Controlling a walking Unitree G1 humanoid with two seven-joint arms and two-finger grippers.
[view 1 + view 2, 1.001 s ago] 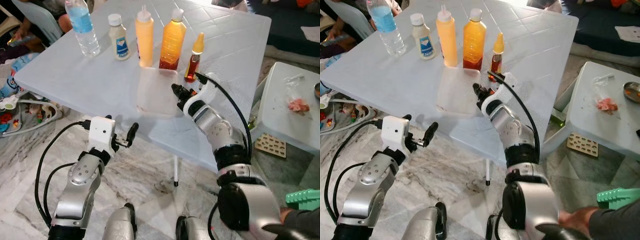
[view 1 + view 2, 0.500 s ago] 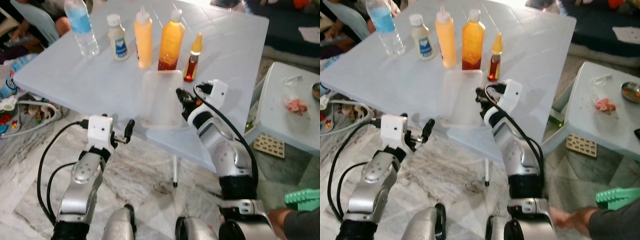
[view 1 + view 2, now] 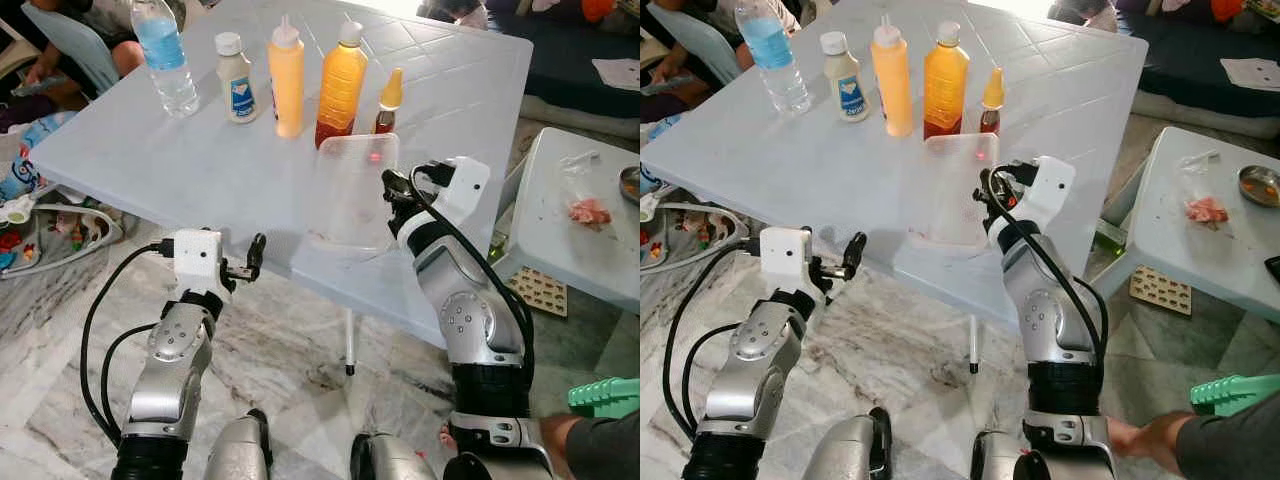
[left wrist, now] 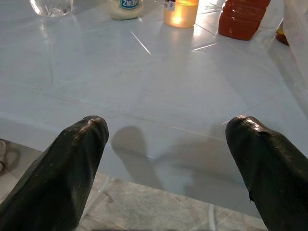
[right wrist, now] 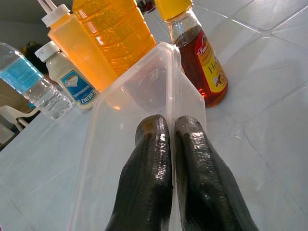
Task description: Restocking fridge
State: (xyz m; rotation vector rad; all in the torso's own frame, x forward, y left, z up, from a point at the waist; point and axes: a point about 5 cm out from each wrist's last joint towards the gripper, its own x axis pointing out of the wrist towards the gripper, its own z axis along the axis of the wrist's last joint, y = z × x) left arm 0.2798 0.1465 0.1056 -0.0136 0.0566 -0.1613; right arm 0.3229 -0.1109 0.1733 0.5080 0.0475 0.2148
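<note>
A clear plastic container [image 3: 352, 195] stands tilted up on its lower edge on the white table [image 3: 150, 160]. My right gripper [image 3: 392, 190] is shut on its right rim, the two fingers [image 5: 154, 139] pinching the wall [image 5: 125, 115]. Behind it stand a small honey bottle [image 3: 388, 98], an orange juice bottle [image 3: 343, 80], a yellow squeeze bottle [image 3: 287, 75], a white mayonnaise bottle [image 3: 237, 78] and a water bottle [image 3: 165, 55]. My left gripper [image 3: 254, 258] hangs open in front of the table's near edge, holding nothing [image 4: 168, 130].
A low white side table [image 3: 590, 250] with food scraps stands to the right. A person's leg beside a green object [image 3: 605, 400] is at the bottom right. Toys [image 3: 30, 215] lie on the marble floor at the left, with a person seated behind the table's far left corner.
The right gripper has lifted the clear container from lying flat to tilted upright and carried it rightwards, toward the honey bottle. The left arm has barely moved.
</note>
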